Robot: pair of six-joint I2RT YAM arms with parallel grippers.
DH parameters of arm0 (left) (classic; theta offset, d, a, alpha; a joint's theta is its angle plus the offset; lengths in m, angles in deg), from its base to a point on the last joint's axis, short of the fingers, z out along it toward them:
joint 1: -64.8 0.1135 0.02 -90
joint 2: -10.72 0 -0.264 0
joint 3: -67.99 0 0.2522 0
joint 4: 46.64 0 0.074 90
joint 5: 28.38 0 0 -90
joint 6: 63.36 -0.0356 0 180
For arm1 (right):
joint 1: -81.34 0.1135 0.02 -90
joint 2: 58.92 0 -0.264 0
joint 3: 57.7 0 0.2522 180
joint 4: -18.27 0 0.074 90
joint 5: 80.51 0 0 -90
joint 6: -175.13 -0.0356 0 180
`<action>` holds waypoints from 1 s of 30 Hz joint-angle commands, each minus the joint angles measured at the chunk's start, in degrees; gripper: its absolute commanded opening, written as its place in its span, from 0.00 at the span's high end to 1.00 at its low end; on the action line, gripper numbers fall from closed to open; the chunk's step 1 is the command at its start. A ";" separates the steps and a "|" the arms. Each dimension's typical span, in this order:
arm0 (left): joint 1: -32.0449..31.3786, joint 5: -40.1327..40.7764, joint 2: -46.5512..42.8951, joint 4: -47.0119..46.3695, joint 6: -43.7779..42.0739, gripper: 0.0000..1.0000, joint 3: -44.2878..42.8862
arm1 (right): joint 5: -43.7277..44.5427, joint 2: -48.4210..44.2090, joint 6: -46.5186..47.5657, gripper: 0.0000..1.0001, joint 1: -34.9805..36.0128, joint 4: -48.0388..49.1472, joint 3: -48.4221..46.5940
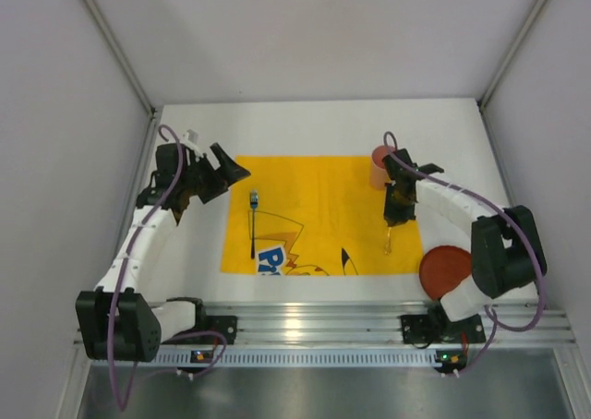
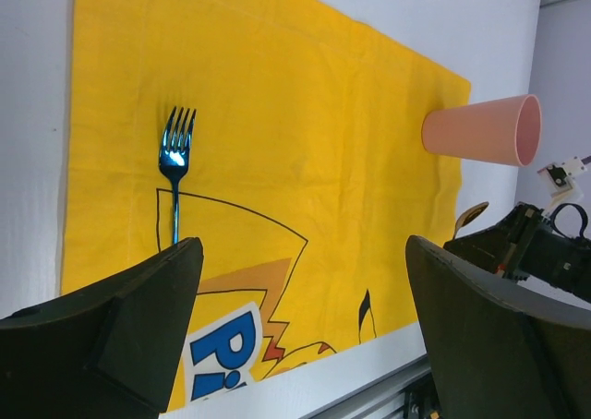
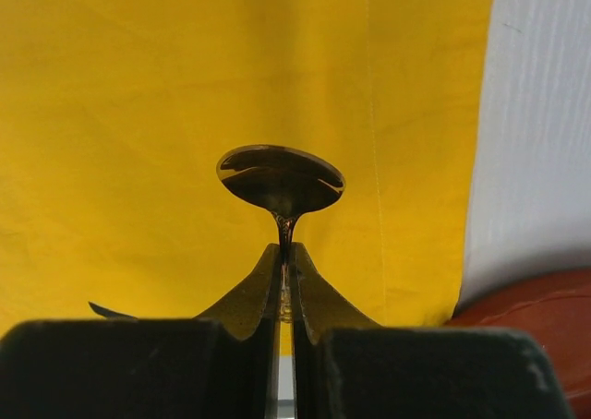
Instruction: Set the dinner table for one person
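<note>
Spanning the workspace, the large white rectangular surface (image 1: 305,114) carries a yellow cartoon-printed cloth (image 1: 323,197). A round red-brown plate (image 1: 445,269) lies at the cloth's near right corner, a pink plastic cup (image 1: 379,167) at its far right. The left gripper (image 2: 303,244) gapes wide near a blue metal fork (image 2: 174,161); the right gripper (image 3: 284,253) pinches a dark shiny spoon (image 3: 281,177)

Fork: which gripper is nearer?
Left. The left gripper, open, hovers at the far-left corner of the cloth, close to the fork; the right gripper, shut on a spoon, is across the cloth near its right edge.
</note>
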 commanded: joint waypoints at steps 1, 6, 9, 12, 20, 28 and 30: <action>0.20 1.69 -3.36 1.99 -1.18 0.04 0.63 | 4.11 2.93 1.08 1.00 2.90 4.13 -2.49; 0.20 2.48 -4.77 3.31 -1.70 0.03 0.72 | 6.94 5.23 1.79 0.95 4.40 3.42 -2.85; 0.28 2.57 -5.30 3.22 -1.53 0.03 1.15 | 8.34 3.12 1.97 0.60 4.75 3.43 -1.97; 0.20 2.39 -5.21 2.70 -1.27 0.03 1.68 | 10.36 0.40 2.31 0.42 4.75 1.76 -1.71; 0.20 0.55 -3.19 -2.40 0.67 0.03 4.49 | 13.44 -10.67 1.53 0.33 3.61 -7.20 -0.83; 0.20 -1.39 0.15 -5.66 0.76 0.04 6.08 | 9.41 -16.84 -0.49 0.40 -4.29 -9.76 4.18; 0.20 -1.74 0.85 -5.83 0.58 0.04 5.82 | 8.08 -14.21 -1.98 0.43 -6.58 -9.93 4.53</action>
